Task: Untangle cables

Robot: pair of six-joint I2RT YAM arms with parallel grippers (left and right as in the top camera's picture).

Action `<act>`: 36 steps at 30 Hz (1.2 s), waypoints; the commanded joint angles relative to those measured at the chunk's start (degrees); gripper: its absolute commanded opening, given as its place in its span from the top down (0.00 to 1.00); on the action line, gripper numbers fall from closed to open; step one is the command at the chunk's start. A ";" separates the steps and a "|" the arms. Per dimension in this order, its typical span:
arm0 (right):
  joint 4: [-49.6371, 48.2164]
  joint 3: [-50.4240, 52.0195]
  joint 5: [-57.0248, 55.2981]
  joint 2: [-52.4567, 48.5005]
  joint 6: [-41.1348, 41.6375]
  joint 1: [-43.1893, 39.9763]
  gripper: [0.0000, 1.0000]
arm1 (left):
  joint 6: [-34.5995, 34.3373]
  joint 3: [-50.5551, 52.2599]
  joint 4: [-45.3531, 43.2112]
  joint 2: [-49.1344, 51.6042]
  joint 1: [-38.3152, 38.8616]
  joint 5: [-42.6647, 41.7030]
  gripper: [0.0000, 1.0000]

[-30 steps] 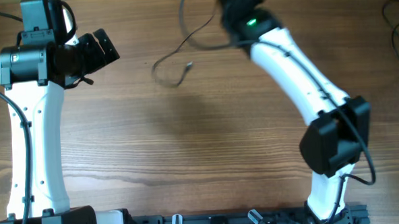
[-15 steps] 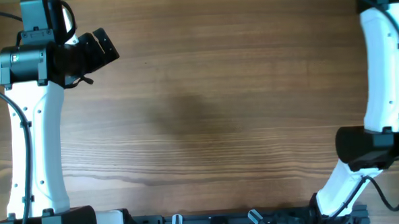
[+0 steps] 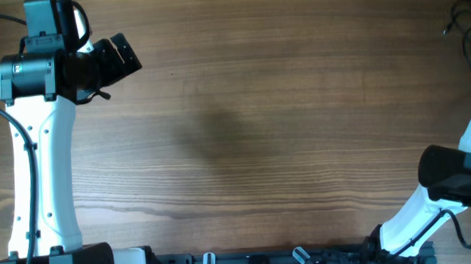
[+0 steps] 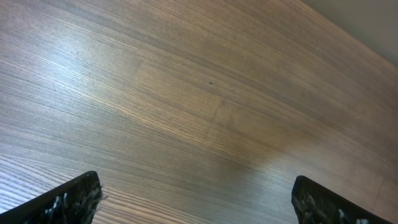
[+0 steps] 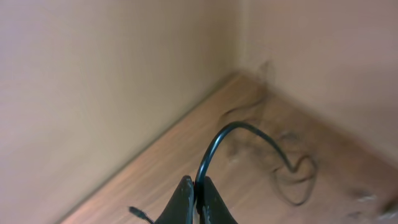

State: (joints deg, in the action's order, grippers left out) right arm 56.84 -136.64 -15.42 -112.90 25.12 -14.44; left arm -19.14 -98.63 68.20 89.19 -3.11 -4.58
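Probably a robotics lab: two mounted arms (image 3: 41,156) at a wooden table (image 3: 260,147), plain beige walls (image 5: 93,81).

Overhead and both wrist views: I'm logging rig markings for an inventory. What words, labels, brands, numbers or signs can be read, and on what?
No text can be read in any view.
On the left arm, the black joint housing carries a tiny pale mark, too small to read.
On the table there is wood grain and no print.
On the cable held in the right gripper, the picture is blurred and no lettering shows.
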 commanded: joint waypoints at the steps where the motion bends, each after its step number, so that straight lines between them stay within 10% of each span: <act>1: -3.23 0.57 16.90 0.74 11.19 0.11 0.96 | 0.72 -0.35 1.01 -0.68 -0.11 -0.96 0.00; 11: -15.61 1.18 26.62 -15.28 5.79 -8.74 0.96 | 0.70 -0.31 5.38 -0.63 -0.11 -1.81 0.00; 27: -6.25 1.38 10.91 -29.29 0.52 -16.17 0.96 | -1.03 -0.31 6.23 -0.57 -0.11 -2.43 0.00; 28: -6.82 1.31 10.91 -29.07 0.46 -16.17 0.86 | -1.01 -0.31 6.19 -0.57 -0.11 -2.43 0.00; 29: -7.02 1.27 11.10 -28.52 0.26 -16.17 0.22 | -1.03 -0.31 6.16 -0.57 -0.11 -2.43 0.00; 30: -6.75 1.25 11.96 -28.02 -0.87 -16.17 0.00 | -1.03 -0.31 6.10 -0.57 -0.11 -2.43 0.00; 36: -0.17 1.22 14.21 -13.20 -15.72 -10.99 0.00 | -1.01 -0.31 2.71 -0.57 -0.11 -8.96 0.00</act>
State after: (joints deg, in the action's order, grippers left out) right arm 55.35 -134.89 -2.37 -138.15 17.89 -29.69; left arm -19.62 -98.61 73.34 89.19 -3.11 -7.49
